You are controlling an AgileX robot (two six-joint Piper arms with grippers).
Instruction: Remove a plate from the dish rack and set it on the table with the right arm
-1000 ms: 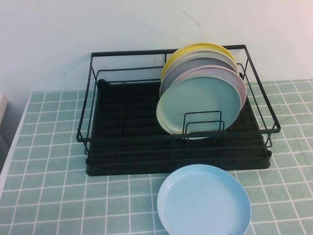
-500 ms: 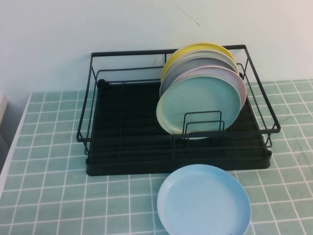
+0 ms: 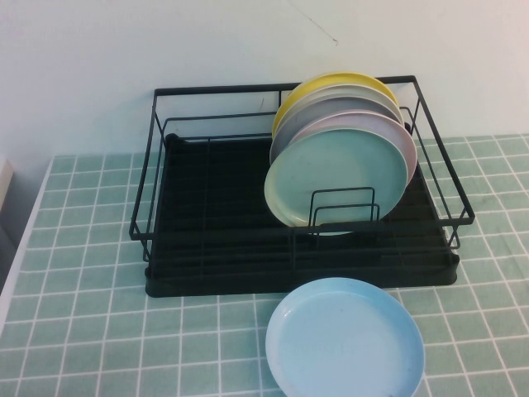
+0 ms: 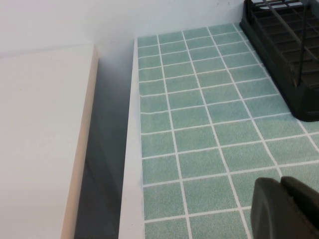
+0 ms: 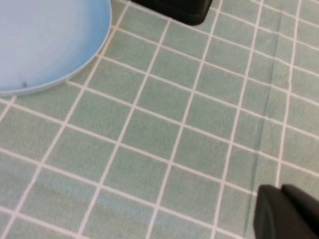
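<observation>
The light sky-blue plate (image 3: 345, 339) lies flat on the green tiled table (image 3: 91, 331), just in front of the black wire dish rack (image 3: 215, 223). The plate also shows in the right wrist view (image 5: 45, 40), apart from my right gripper (image 5: 280, 191). My right gripper is shut and empty, low over bare tiles. My left gripper (image 4: 280, 183) is shut and empty over tiles near the table's left edge. Neither arm shows in the high view.
Several plates stand upright in the rack: a mint-green one (image 3: 339, 178) in front, then pink (image 3: 407, 145), grey (image 3: 331, 109) and yellow (image 3: 331, 82) ones. The rack's corner shows in the left wrist view (image 4: 294, 59). A white ledge (image 4: 40, 129) lies beyond the table's left edge.
</observation>
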